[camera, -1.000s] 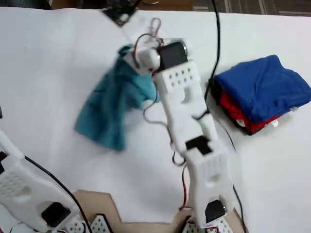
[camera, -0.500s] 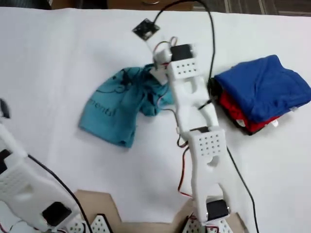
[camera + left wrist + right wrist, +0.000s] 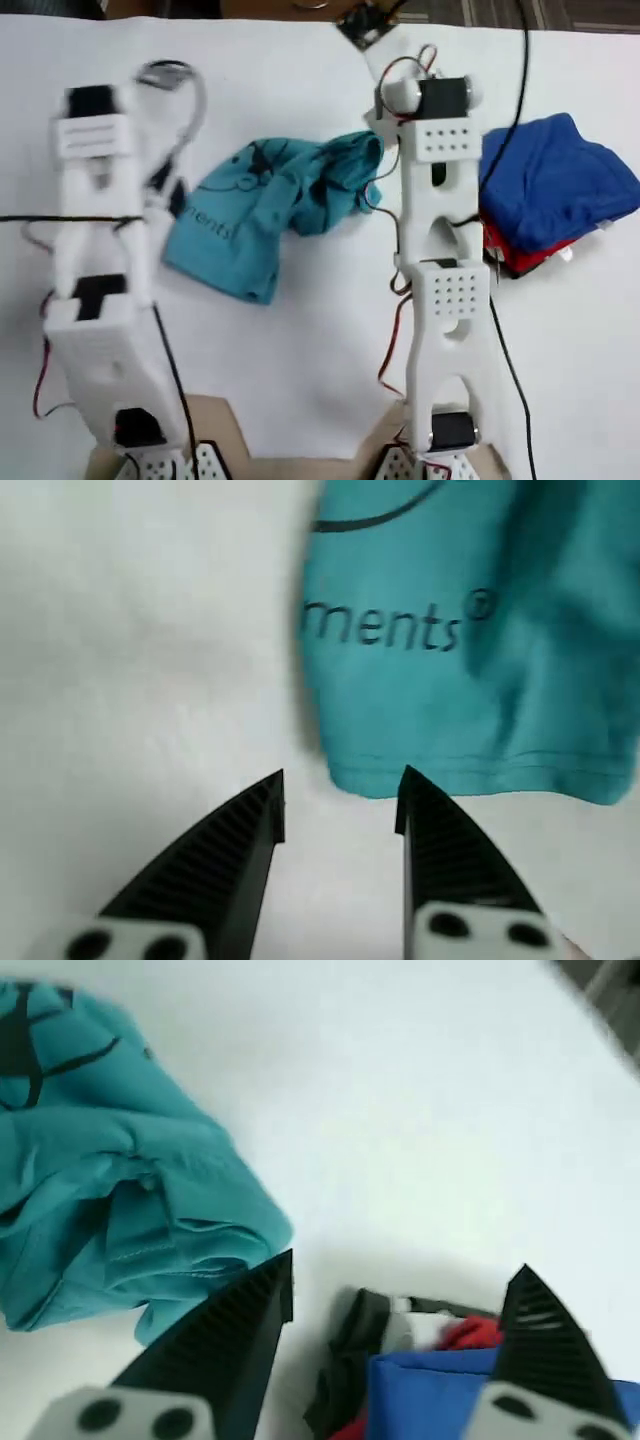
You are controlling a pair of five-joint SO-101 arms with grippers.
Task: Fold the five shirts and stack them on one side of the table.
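We are working on the teal shirt (image 3: 265,215), which is lying crumpled at the centre of the counter (image 3: 300,340) between our arms. The folded stack (image 3: 555,185), blue on top, is sitting at the right of the frame. We are holding the left hand (image 3: 340,790) open just beside the shirt and the right hand (image 3: 400,1280) open and empty. Next, we judge, each hand needs an edge to spread the shirt flat.

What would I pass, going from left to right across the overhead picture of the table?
left arm → teal shirt → right arm → stack of folded shirts, blue on top
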